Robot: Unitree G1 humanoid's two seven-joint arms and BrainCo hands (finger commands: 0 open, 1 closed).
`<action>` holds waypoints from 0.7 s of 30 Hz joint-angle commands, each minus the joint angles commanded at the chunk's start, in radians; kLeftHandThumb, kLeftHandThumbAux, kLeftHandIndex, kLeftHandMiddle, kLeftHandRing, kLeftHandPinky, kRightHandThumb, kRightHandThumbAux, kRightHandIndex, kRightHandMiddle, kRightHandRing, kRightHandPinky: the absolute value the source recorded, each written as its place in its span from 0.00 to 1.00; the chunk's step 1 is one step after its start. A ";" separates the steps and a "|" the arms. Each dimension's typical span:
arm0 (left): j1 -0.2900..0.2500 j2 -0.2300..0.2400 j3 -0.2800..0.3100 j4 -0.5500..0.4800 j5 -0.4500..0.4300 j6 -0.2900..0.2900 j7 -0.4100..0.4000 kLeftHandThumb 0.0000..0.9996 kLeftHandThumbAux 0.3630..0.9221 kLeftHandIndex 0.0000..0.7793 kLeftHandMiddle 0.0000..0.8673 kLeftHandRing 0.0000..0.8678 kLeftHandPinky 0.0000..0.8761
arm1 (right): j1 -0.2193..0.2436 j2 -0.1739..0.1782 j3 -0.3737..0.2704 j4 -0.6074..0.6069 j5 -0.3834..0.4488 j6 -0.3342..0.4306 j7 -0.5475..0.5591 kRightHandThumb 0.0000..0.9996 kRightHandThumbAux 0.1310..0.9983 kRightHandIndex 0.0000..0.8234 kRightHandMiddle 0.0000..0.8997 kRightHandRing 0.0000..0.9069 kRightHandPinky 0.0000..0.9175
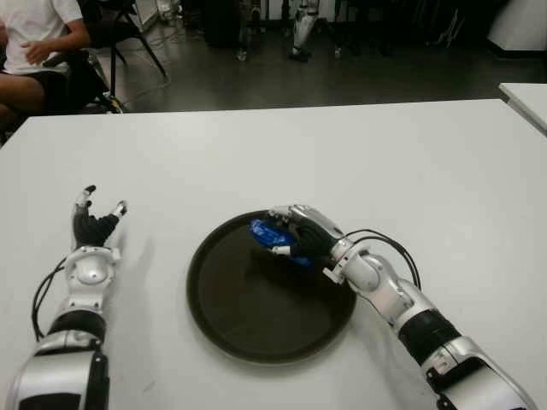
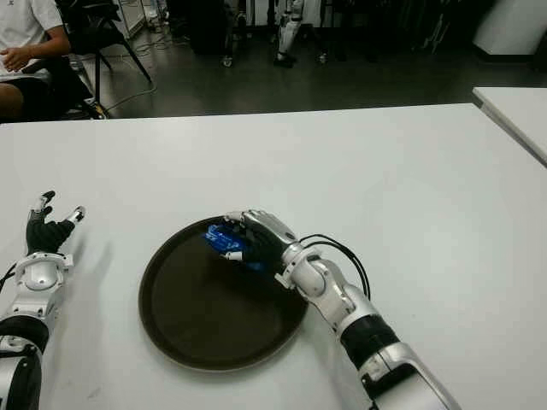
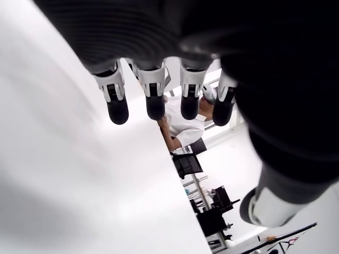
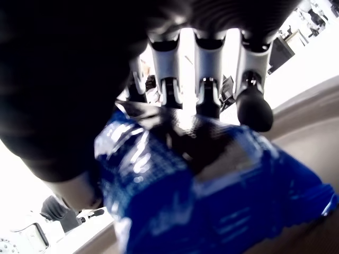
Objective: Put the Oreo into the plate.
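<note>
The Oreo (image 1: 267, 232) is a blue wrapped pack, held in my right hand (image 1: 301, 234) with the fingers curled over it. Hand and pack are over the far right part of the dark round plate (image 1: 248, 316), inside its rim. I cannot tell whether the pack touches the plate. Up close in the right wrist view, the blue Oreo wrapper (image 4: 212, 201) fills the space under the fingers (image 4: 254, 108). My left hand (image 1: 96, 224) shows on the white table (image 1: 385, 162) well left of the plate, fingers spread and holding nothing.
A person (image 1: 38, 43) sits beyond the table's far left corner beside a chair (image 1: 120, 34). A second white table (image 1: 526, 98) begins at the far right. The table's far edge runs across the back, with dark floor behind it.
</note>
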 joint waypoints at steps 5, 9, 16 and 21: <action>0.005 0.000 -0.001 -0.007 0.001 -0.010 -0.005 0.00 0.57 0.00 0.00 0.00 0.02 | 0.002 -0.001 0.009 -0.005 -0.001 -0.005 0.012 0.68 0.70 0.53 0.87 0.86 0.83; 0.009 -0.004 0.000 -0.014 -0.002 -0.013 -0.005 0.00 0.58 0.00 0.00 0.00 0.02 | 0.003 -0.006 0.016 -0.009 -0.003 -0.015 0.020 0.68 0.70 0.53 0.87 0.86 0.83; 0.013 -0.007 0.001 -0.026 -0.004 -0.017 -0.007 0.00 0.59 0.00 0.00 0.00 0.02 | 0.011 -0.009 0.031 -0.030 -0.005 -0.024 0.042 0.68 0.70 0.53 0.88 0.87 0.85; 0.014 -0.006 -0.001 -0.029 -0.002 -0.019 -0.008 0.00 0.61 0.00 0.00 0.00 0.02 | 0.020 -0.014 0.035 -0.057 0.002 -0.018 0.068 0.68 0.70 0.53 0.88 0.87 0.84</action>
